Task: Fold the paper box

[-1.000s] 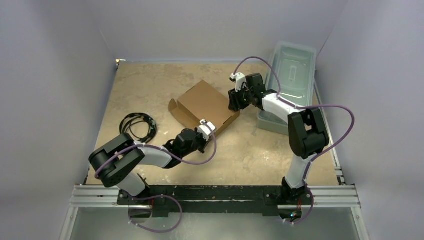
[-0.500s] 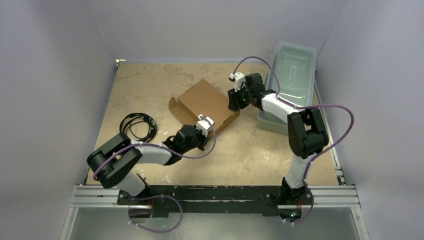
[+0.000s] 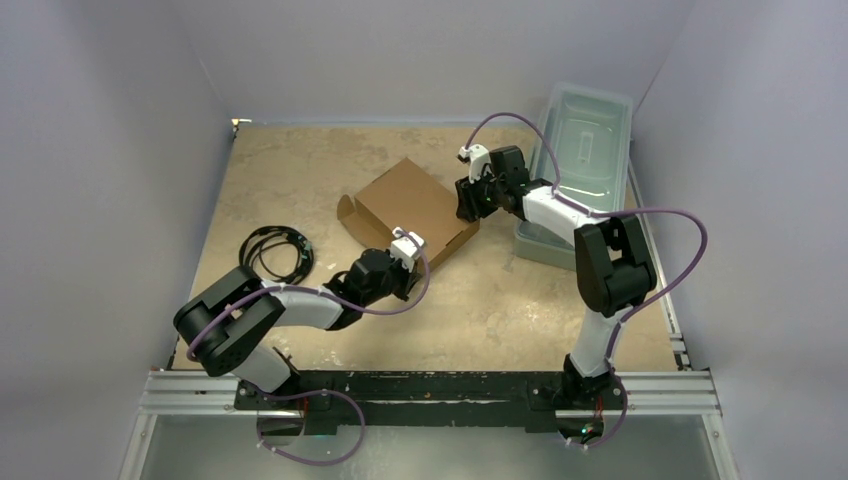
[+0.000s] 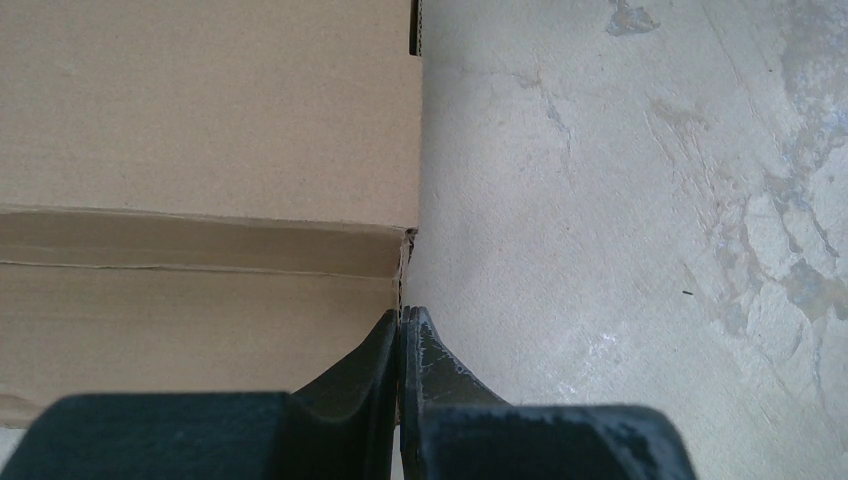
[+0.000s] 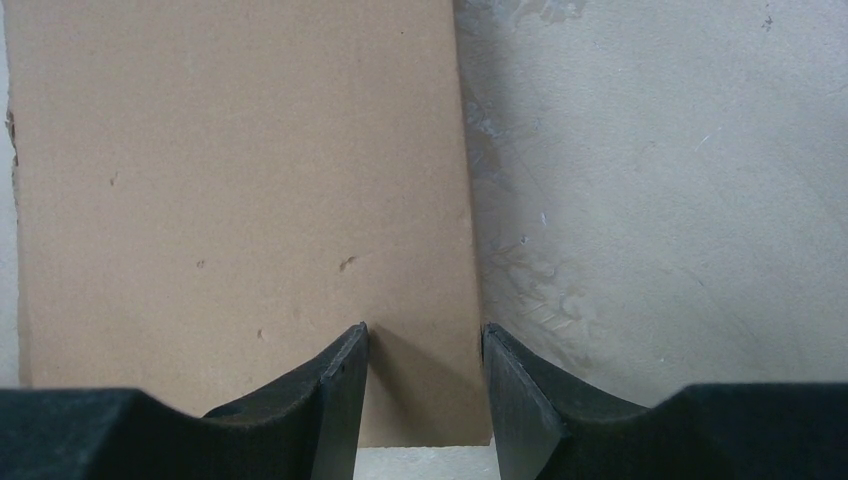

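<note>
The paper box (image 3: 412,203) is brown cardboard, folded into a shallow closed shape with one flap sticking out at its left, mid-table. My left gripper (image 3: 410,270) is at the box's near corner. In the left wrist view its fingers (image 4: 402,312) are shut with the box's (image 4: 200,120) thin side-wall edge pinched between them. My right gripper (image 3: 468,212) hovers at the box's right corner. In the right wrist view it (image 5: 425,335) is open, its fingers straddling the right edge of the box's top panel (image 5: 240,180), not gripping it.
A clear plastic lidded bin (image 3: 580,150) stands at the right edge, just behind the right arm. A coil of black cable (image 3: 275,250) lies left of the box, near the left arm. The table top (image 3: 500,300) is mottled beige.
My left gripper has barely moved at the box's near corner. The right gripper and the box have barely moved.
</note>
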### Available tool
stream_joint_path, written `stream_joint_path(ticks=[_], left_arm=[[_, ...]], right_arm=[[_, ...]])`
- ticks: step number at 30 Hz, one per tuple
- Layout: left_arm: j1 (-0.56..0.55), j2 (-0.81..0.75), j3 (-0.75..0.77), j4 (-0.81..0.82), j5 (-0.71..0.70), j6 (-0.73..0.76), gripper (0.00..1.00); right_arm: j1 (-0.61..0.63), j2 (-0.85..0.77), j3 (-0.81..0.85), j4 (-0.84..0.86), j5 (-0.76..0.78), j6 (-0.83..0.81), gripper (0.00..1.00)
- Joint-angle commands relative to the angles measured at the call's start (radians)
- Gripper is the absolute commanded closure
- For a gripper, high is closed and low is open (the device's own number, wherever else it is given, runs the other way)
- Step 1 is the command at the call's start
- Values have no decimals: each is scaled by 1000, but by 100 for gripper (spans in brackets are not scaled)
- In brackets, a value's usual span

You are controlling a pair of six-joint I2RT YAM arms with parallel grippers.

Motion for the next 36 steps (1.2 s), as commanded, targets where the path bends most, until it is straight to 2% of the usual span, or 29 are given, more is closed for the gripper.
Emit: stream_joint_path(ticks=[1, 18, 24, 30, 33, 36], left_arm=[[5, 6, 18, 65, 50, -31, 100], [23, 52, 238, -210, 97, 39, 100], [45, 58, 304, -292, 132, 14, 100], [48, -70, 311, -406, 126, -86, 65], [50, -193, 272, -448, 96, -112, 52], [52, -341, 233, -507, 12, -125, 35]], right_arm=[[10, 41, 1, -67, 49, -20, 52], [29, 42, -2, -74, 6, -30, 52], [29, 29, 6, -70, 4, -40, 49], [29, -3, 9, -76, 11, -66, 37], [29, -24, 8, -80, 13, -82, 32], [29, -60, 9, -90, 19, -98, 28]])
